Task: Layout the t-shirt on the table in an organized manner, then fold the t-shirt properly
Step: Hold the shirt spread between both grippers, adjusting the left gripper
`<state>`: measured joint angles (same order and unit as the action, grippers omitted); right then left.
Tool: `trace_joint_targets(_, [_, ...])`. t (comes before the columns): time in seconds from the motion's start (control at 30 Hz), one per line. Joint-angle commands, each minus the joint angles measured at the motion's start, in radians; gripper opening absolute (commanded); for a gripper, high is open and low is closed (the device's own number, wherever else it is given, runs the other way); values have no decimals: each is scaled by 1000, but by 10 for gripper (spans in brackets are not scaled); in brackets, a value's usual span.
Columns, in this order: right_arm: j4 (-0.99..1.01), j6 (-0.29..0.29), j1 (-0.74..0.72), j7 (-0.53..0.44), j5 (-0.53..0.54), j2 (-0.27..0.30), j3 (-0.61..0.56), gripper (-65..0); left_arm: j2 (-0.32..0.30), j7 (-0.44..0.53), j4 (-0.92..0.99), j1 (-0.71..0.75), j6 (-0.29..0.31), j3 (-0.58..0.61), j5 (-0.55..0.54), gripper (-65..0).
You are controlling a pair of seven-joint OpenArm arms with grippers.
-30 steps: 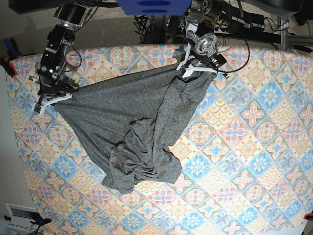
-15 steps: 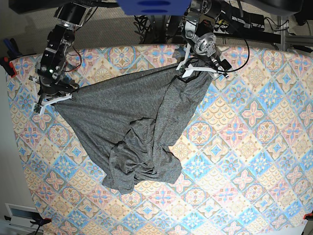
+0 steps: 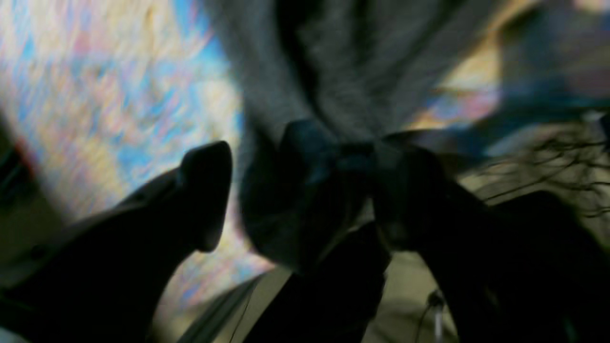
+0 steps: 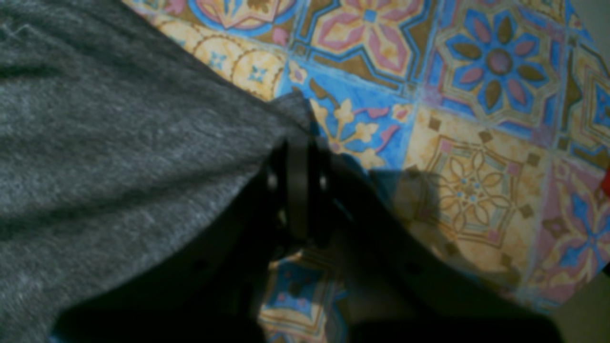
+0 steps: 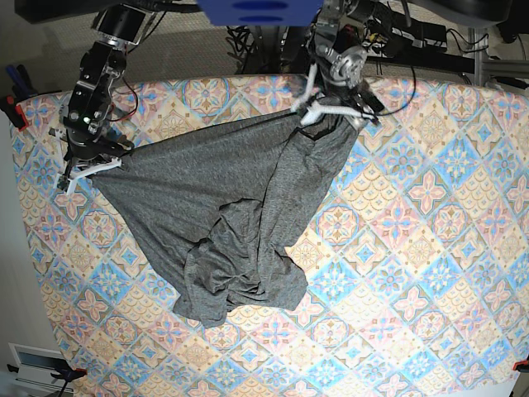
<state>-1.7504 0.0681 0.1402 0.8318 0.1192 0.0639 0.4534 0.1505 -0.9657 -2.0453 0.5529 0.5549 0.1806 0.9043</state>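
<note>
Near edge of the table (image 5: 430,331): only patterned cloth is seen here; no garment reaches it.
Middle of the table: the t-shirt (image 5: 223,207) is bunched into a crumpled heap at its near end, with loose folds piled one over another.
Long axis of the t-shirt: a stretched edge is drawn across the far part of the table, from the far-left side toward the far edge's middle; the rest sags nearward from that line.
Right gripper (image 5: 83,169): its jaws are pressed together on a corner of the t-shirt (image 4: 119,157), as the right wrist view shows, near the table's far-left corner.
Left gripper (image 5: 326,112): its jaws are spread wide in the left wrist view, with a dark fold of the t-shirt (image 3: 305,190) lying between and against them; whether the cloth is merely draped there cannot be told through the blur.
Deciding relation: the cloth lies nearward of and just below the left gripper, which is judged to be the nearer arm to the far-middle corner.
Step judged: layout unfinished; folding not yet begun.
</note>
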Motion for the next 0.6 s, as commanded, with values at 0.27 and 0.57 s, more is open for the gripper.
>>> trace_joint_targets(0.27, [-16,3,2,-22,-5,12,3,-650,7,158,-16,-37,-8,3,-75,-212])
trace_joint_targets(0.57, [-16,3,11,-22,-5,12,3,-650,7,155,-12,-143,-8,95,-81,-212])
